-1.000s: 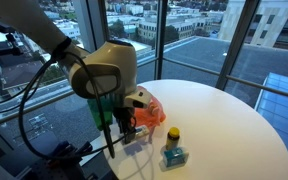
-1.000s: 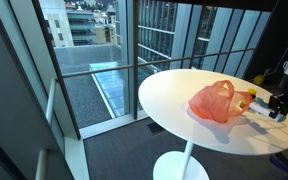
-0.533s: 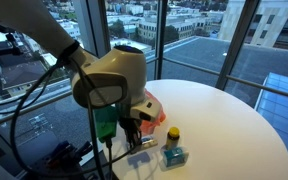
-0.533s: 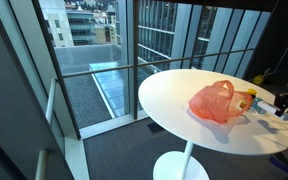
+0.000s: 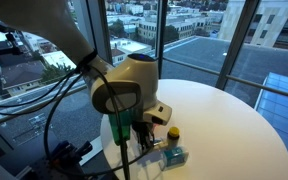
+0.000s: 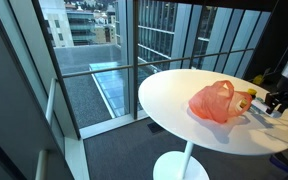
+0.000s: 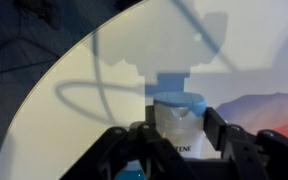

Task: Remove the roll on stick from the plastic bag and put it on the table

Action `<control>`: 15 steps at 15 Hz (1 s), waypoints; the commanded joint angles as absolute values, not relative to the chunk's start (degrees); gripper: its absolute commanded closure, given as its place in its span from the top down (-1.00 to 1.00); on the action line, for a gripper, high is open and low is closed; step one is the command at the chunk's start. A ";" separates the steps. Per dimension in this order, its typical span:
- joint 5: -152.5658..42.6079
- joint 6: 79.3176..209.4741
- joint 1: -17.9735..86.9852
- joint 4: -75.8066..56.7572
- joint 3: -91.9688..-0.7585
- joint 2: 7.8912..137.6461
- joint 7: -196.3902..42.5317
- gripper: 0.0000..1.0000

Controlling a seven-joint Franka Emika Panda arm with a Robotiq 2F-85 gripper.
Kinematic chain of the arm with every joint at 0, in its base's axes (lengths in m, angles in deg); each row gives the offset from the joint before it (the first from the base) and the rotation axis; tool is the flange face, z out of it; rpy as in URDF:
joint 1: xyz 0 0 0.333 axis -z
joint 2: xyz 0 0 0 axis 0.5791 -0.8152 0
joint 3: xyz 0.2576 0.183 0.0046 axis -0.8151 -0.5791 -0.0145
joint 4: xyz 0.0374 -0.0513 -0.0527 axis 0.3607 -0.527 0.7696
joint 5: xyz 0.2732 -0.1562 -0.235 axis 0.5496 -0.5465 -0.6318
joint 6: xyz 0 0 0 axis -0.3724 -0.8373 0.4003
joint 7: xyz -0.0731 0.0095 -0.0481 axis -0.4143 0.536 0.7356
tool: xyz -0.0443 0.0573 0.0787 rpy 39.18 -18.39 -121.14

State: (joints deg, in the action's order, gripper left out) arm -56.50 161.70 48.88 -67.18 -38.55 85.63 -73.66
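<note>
In the wrist view my gripper (image 7: 179, 135) is shut on the roll on stick (image 7: 176, 115), a white container with a blue cap held between the two fingers above the white table (image 7: 104, 70). The orange plastic bag (image 6: 214, 101) lies on the round table, and a pink edge of it shows in the wrist view (image 7: 269, 105). In an exterior view my gripper (image 6: 277, 100) is just beyond the bag, low over the table. In an exterior view the arm's wrist (image 5: 124, 95) hides most of the bag.
A small dark bottle with a yellow cap (image 5: 172, 133) and a teal object (image 5: 172, 155) sit near the table's front edge. A yellow item (image 6: 249, 98) lies beside the bag. Glass windows and a railing surround the table (image 6: 174, 95).
The arm has moved a little across the table and down, with the roll on stick in the gripper. The bag has stayed where it was.
</note>
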 commanded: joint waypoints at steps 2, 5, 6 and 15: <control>-54.93 161.81 48.02 -63.24 -38.37 81.90 -74.75 -0.48; -54.56 161.73 47.78 -62.20 -38.43 80.38 -75.21 -0.48; -54.17 161.59 47.78 -61.98 -38.54 79.95 -75.63 -0.48; -53.61 161.67 48.02 -59.83 -38.41 76.66 -76.04 -0.48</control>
State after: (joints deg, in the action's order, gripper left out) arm -55.53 161.71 48.06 -61.80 -38.61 77.86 -74.11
